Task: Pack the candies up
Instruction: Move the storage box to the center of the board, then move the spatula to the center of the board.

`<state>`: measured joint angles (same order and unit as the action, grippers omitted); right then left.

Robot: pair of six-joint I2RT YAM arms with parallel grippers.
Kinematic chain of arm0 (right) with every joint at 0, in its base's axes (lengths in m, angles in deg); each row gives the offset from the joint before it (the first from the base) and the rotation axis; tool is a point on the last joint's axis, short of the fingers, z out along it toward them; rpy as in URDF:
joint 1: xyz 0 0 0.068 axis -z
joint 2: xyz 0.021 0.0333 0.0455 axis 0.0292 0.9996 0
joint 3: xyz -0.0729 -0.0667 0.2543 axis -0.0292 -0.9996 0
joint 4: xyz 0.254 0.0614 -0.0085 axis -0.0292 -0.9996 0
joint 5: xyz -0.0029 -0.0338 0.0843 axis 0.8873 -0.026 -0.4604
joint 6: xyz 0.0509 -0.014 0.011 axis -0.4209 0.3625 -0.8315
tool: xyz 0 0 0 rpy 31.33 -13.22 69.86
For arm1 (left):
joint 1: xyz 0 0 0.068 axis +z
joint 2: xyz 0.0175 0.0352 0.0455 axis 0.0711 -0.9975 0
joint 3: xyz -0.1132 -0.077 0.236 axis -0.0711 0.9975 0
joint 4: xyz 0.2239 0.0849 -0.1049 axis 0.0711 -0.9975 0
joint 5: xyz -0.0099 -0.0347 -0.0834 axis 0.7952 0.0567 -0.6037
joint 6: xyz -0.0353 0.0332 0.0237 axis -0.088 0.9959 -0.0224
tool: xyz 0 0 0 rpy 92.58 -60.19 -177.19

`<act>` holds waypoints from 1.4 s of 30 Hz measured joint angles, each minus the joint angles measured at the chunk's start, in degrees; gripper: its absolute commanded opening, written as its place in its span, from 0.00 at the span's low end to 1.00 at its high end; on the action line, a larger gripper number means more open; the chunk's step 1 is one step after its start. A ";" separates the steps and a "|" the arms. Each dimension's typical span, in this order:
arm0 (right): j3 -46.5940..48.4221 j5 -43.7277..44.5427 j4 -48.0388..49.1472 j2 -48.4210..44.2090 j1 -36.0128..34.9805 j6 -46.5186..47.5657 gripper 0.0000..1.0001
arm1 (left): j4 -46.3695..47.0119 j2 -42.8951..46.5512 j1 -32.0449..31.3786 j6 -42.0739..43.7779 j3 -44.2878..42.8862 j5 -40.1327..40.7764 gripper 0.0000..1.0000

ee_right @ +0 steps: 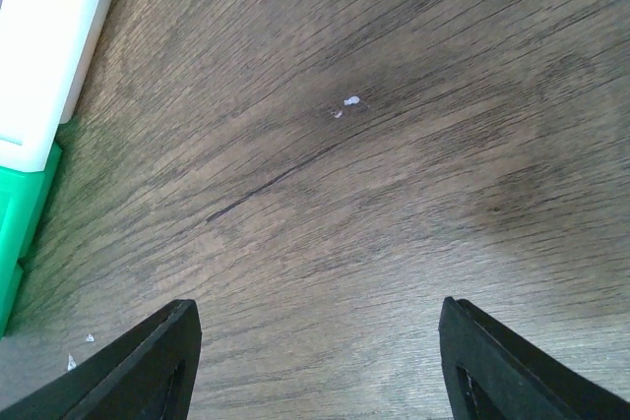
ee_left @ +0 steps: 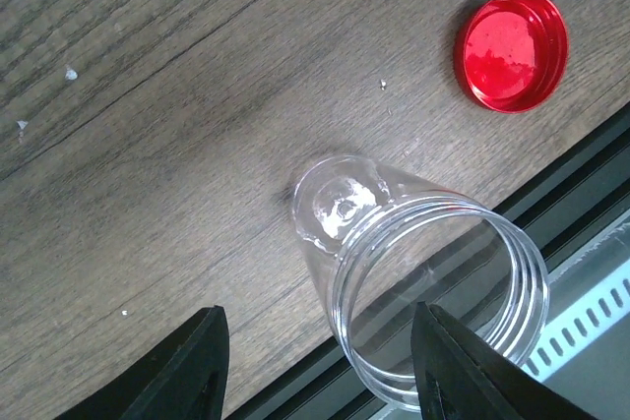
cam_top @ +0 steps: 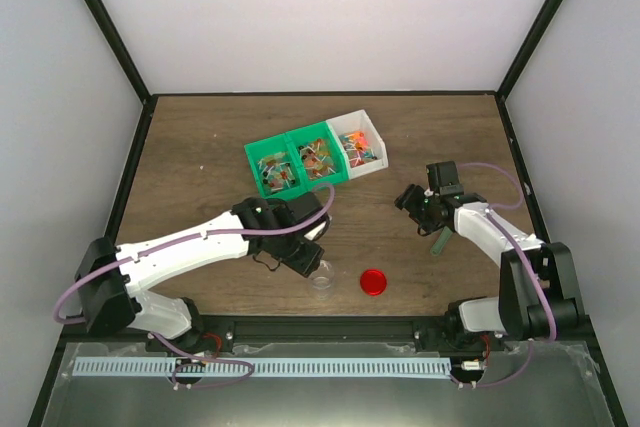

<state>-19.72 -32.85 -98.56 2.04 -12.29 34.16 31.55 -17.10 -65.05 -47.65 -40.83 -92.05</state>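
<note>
1. The candies [cam_top: 318, 159] lay in a row of bins at mid-table [cam_top: 200, 137]: the green bins [cam_top: 258, 152], then a white bin [cam_top: 349, 121] at the right end.
2. The left gripper [ee_left: 317, 312] hung over a clear jar [ee_left: 433, 272] near the front edge, jaws parted and grasping nothing.
3. The jar stood upright, mouth uncovered.
4. A red lid [ee_left: 512, 48] lay flat just right of the jar, not touching it.
5. The right gripper [ee_right: 317, 304] was over bare wood to the right of the white bin, jaws spread wide, released.
</note>
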 measured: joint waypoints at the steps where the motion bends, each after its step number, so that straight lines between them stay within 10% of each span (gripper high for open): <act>1: 0.00 -0.02 0.02 0.07 0.00 0.00 0.69 | -0.07 -0.09 -0.07 0.15 0.00 0.17 0.53; 42: -0.02 -0.83 0.44 1.86 0.00 -1.29 0.69 | 0.87 -12.26 1.05 1.16 -1.57 8.81 0.26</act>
<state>-19.74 -33.68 -98.13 3.90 -12.29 32.87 32.42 -29.36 -64.00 -46.50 -42.41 -83.24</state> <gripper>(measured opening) 0.686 0.263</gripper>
